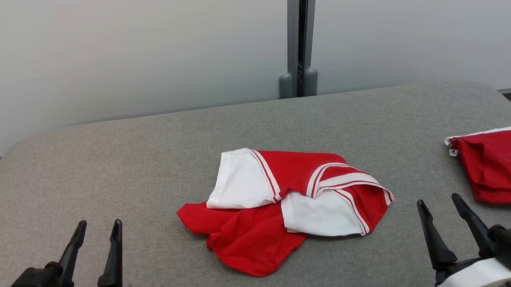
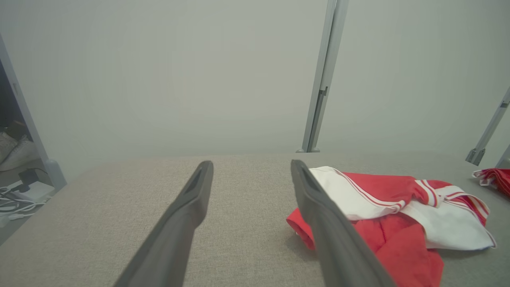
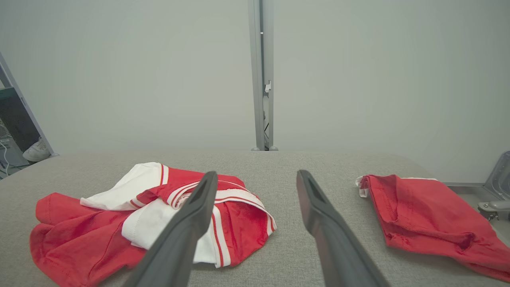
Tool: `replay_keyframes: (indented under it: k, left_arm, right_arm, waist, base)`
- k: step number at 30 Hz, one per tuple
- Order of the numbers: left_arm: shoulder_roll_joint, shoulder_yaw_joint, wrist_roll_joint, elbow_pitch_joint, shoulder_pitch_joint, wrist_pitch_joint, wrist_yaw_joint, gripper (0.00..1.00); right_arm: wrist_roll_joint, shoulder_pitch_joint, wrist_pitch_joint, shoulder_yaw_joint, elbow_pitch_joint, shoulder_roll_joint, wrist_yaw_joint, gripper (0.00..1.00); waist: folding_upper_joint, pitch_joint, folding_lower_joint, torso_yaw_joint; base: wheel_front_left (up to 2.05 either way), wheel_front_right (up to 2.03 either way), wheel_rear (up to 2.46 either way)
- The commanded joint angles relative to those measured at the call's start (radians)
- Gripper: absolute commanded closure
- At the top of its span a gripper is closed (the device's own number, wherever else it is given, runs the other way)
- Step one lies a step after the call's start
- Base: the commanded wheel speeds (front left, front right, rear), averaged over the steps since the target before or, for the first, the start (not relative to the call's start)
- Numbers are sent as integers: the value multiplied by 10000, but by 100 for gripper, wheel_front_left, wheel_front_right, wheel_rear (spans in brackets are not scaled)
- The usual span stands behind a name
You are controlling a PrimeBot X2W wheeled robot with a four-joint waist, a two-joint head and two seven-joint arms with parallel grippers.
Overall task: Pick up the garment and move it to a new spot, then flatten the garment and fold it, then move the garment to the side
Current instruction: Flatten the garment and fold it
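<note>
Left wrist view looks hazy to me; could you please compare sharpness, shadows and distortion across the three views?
Head view: soft, even light, sharp weave on the table, a thin shadow under the crumpled garment. Left wrist view: milky, low-contrast, fingers soft-edged, the post leaning from wide-angle distortion. Right wrist view: clearer, colours stronger on the second garment.

A table (image 1: 108, 168) covered in grey woven fabric, with rounded corners, is set before pale partition panels (image 1: 123, 50). The panels are joined by a grey metal post (image 1: 300, 32), whose two rounded feet are seen just behind the table's far edge. A loosely folded red garment (image 1: 497, 166) with white trim is laid at the table's right edge. Beyond the left end, a white shoe (image 3: 36, 150) and tangled cables (image 2: 14, 197) are seen on the floor.
</note>
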Motion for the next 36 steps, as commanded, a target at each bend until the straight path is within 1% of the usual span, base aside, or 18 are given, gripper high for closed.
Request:
replay_keyframes:
  k: [1, 4, 8, 14, 17, 23, 28, 32, 33, 34, 35, 36]
  left_arm:
    - [50, 7, -62, -47, -27, 25, 64, 0]
    - [44, -22, -67, -81, -102, 61, 90, 0]
    - [41, -64, -51, -131, -236, 71, 106, 0]
    - [-59, -246, 22, -190, -647, 144, 21, 0]
    - [-124, -321, 57, -243, -970, 98, -38, 0]
    - [-297, -505, 98, 3, -1667, -12, -314, 0]
    - [-470, -582, 142, 384, -2167, -112, -568, 0]
    - [-592, -535, 192, 655, -2402, -201, -721, 0]
    - [-614, -510, 200, 713, -2429, -211, -749, 0]
    - [-639, -483, 223, 767, -2459, -208, -771, 0]
    - [-660, -458, 245, 817, -2496, -223, -807, 0]
    - [-683, -430, 274, 854, -2532, -234, -812, 0]
  right_arm:
    - [-74, 95, 16, -34, -59, -11, -4, 0]
    - [-98, -2, 62, 34, -13, -15, -4, 0]
    - [-169, -260, 205, 305, 163, -236, -4, 0]
    - [-240, -1145, 452, 1481, 1012, -660, -4, 0]
    - [-207, -1967, 557, 2296, 1655, -886, -4, 0]
    - [-412, -3921, 464, 3816, 3318, -1246, -4, 0]
    - [-333, -5295, 317, 4724, 4826, -1402, -4, 0]
    - [-196, -6138, 319, 5274, 5978, -1416, -4, 0]
    - [-114, -6317, 330, 5406, 6249, -1395, -4, 38]
    - [-6, -6483, 329, 5502, 6461, -1369, -4, 64]
    - [99, -6667, 208, 5520, 6614, -1363, -4, 100]
    - [255, -6818, 105, 5510, 6747, -1361, -5, 100]
  waist:
    - [-1, 17, 0, 29]
    - [-1, 55, 0, 85]
    - [-1, 150, 0, 175]
    - [-1, 498, 0, 615]
    - [-1, 916, 0, 894]
    - [-1, 1685, 0, 1499]
    - [-1, 2107, 0, 1932]
    - [-1, 2293, 0, 2092]
    - [-1, 2318, 0, 2105]
    - [-1, 2343, 0, 2113]
    - [-1, 2361, 0, 2115]
    - [-1, 2381, 0, 2116]
  base:
    - [0, 0, 0]
    - [0, 0, 0]
    - [0, 0, 0]
    - [0, 0, 0]
    - [0, 0, 0]
    - [0, 0, 0]
    - [0, 0, 0]
    - [0, 0, 0]
    - [0, 0, 0]
    - [0, 0, 0]
    - [0, 0, 0]
    - [0, 0, 0]
